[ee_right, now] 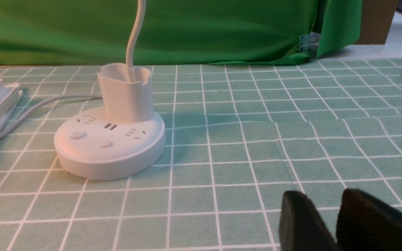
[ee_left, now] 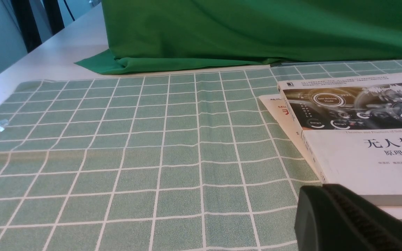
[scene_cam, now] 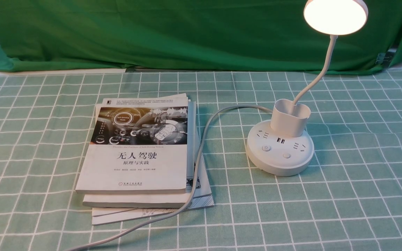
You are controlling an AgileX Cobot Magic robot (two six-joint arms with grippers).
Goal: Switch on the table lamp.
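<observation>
Two black gripper fingers fill the low corner of the right wrist view, and that is where we begin: the right gripper [ee_right: 330,223] shows both pads with a clear gap between them, so I call it partly open and holding nothing. It sits low over the green checked tablecloth [ee_right: 257,139], well apart from the lamp's base. Over on the other arm, the left gripper [ee_left: 347,219] shows just one dark ribbed finger at the frame corner; it is closed. It sits near the stack of white paperback books [ee_left: 358,150], with nothing in it that I can see.

Neither arm appears in the front view at all.

Now outward to the prize: the white table lamp [scene_cam: 280,150] stands on the cloth on the robot's right side, just beside the books, its round puck base carrying sockets and two buttons [scene_cam: 266,148], a cup-shaped holder rising behind them. The thin gooseneck [scene_cam: 321,75] curves up to the flat disc head [scene_cam: 335,15], and that disc is glowing warm and bright. A grey power cord [scene_cam: 201,139] loops from the base along the books' edge.

My read: the lamp is lit, so the task looks done. Nothing appears left but keeping the arms clear.
</observation>
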